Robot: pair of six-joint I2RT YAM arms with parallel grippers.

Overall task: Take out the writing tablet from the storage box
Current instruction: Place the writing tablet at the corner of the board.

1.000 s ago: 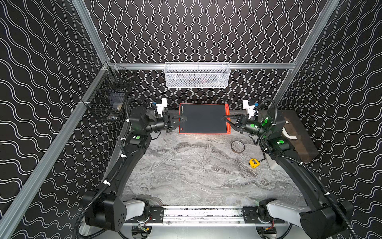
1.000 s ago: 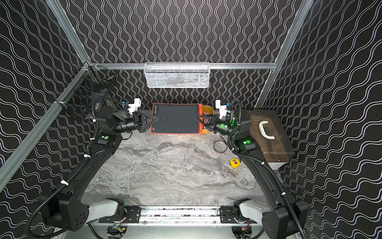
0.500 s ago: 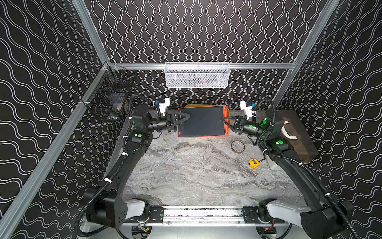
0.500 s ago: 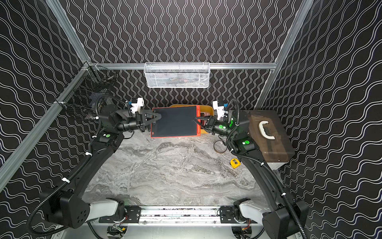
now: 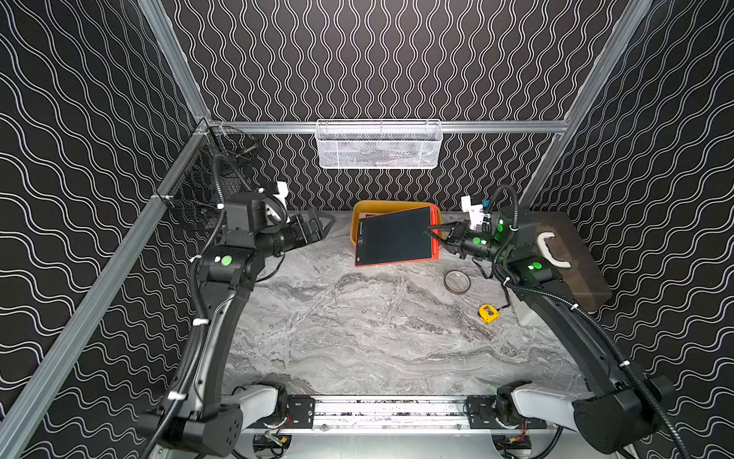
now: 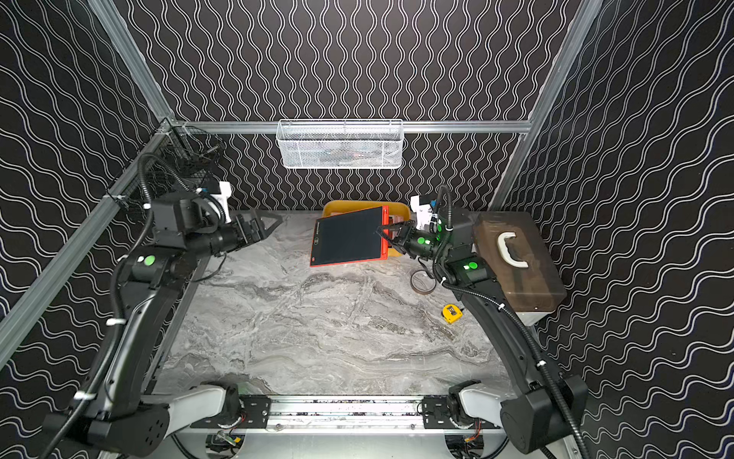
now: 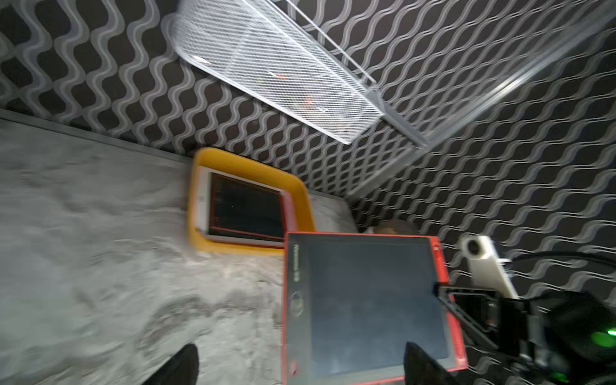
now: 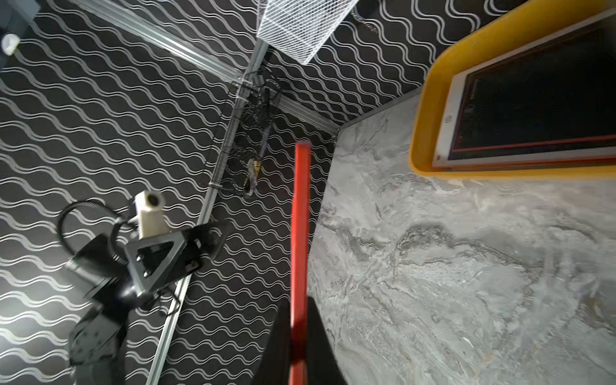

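The left gripper (image 5: 326,227) stands wide open and empty, well apart from the red-framed tablet (image 5: 395,238), which hangs tilted in the air at the front of the yellow box (image 5: 371,205), its right edge pinched by the right gripper (image 5: 436,235).

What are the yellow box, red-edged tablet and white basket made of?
The storage box looks like plastic: smooth, moulded, rounded rim. The red writing tablet has a plastic-looking frame and dark, faintly reflective screen. The wire mesh basket seems white-coated metal: see-through lattice.
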